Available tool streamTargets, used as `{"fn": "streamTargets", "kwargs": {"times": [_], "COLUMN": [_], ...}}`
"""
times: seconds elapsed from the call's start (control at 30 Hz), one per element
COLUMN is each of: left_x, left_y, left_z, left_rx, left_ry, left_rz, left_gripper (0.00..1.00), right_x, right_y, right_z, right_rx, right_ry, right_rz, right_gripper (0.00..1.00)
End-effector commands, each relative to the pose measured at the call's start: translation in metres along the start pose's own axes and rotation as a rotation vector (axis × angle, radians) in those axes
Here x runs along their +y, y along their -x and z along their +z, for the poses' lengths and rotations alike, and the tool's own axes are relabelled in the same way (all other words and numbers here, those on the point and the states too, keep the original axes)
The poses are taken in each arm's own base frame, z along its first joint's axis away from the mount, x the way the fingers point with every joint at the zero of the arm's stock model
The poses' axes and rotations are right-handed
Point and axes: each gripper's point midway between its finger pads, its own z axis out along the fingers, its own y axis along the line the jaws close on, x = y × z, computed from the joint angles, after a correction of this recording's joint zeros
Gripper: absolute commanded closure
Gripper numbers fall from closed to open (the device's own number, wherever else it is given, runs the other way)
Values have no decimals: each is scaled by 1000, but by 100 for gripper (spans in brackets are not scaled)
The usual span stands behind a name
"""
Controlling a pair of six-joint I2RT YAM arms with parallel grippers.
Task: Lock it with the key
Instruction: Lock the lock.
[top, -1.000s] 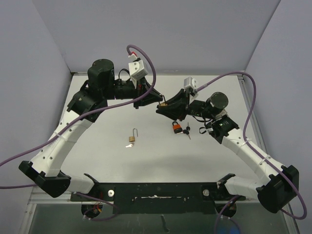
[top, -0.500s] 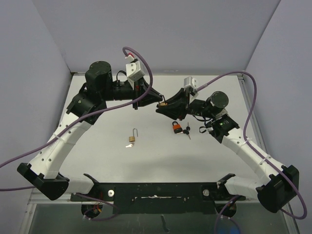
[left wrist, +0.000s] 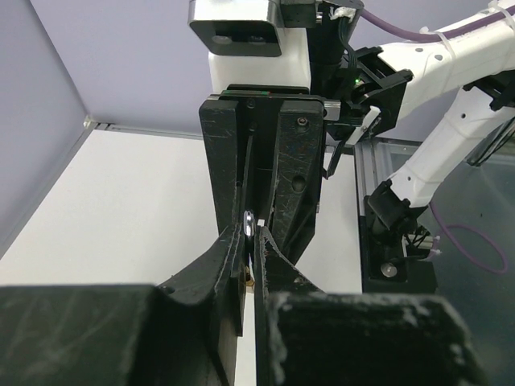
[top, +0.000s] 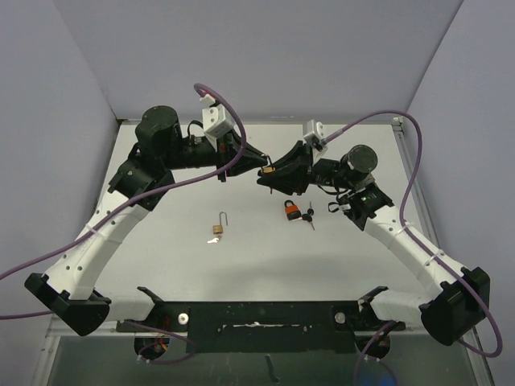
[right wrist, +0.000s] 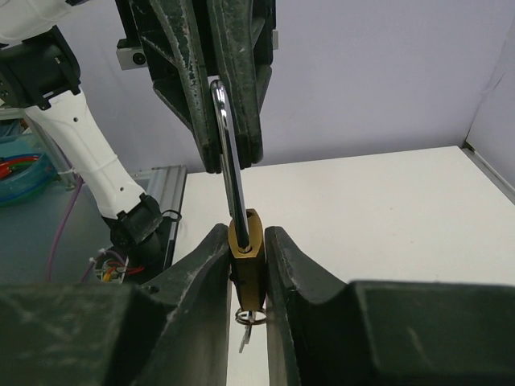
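Note:
A brass padlock (top: pixel 268 170) hangs in the air between the two grippers above the middle of the table. My right gripper (right wrist: pixel 246 235) is shut on the padlock's brass body (right wrist: pixel 246 251). A key ring with a key (right wrist: pixel 250 319) hangs under it. The steel shackle (right wrist: pixel 227 153) rises into my left gripper (right wrist: pixel 216 88). In the left wrist view my left gripper (left wrist: pixel 253 240) is shut on the shackle (left wrist: pixel 249 220), with a bit of brass (left wrist: pixel 249 277) showing below. Both grippers meet tip to tip in the top view, left (top: pixel 259 160) and right (top: pixel 272 176).
A second brass padlock (top: pixel 219 226) with an open shackle lies on the table left of centre, a small key (top: pixel 211 240) beside it. A black and orange padlock (top: pixel 290 211) with keys (top: pixel 309 218) lies under the right arm. Purple cables arc over both arms.
Both grippers have stayed in about the same place, still joined on the padlock. The left arm's elbow has moved a little left. The things on the table have not moved.

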Motion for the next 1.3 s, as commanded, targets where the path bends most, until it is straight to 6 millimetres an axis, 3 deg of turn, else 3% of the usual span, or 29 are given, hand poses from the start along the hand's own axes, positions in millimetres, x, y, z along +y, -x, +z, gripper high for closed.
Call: {"fn": "streamTargets", "kwargs": {"times": [0.0, 0.3, 0.53, 1.0, 1.27], "left_x": [-25, -27, -23, -12, -12], "left_y": [-70, -102, -113, -87, -80], "left_z": [8, 10, 11, 11, 15], "left_rx": [182, 239, 256, 215, 197], "left_ry": [-101, -97, -82, -39, -52], "left_rz": [-201, -250, -263, -193, -191], "left_gripper": [100, 100, 100, 100, 100], "right_x": [20, 21, 42, 81, 77], "right_y": [127, 153, 167, 144, 143], "right_z": [-5, -13, -16, -12, -13], "right_rx": [-297, -341, -370, -254, -267], "right_ry": [-42, -95, -20, 261, 235], "right_rz": [-274, -312, -320, -274, -284], "right_gripper": [100, 100, 100, 100, 100]}}
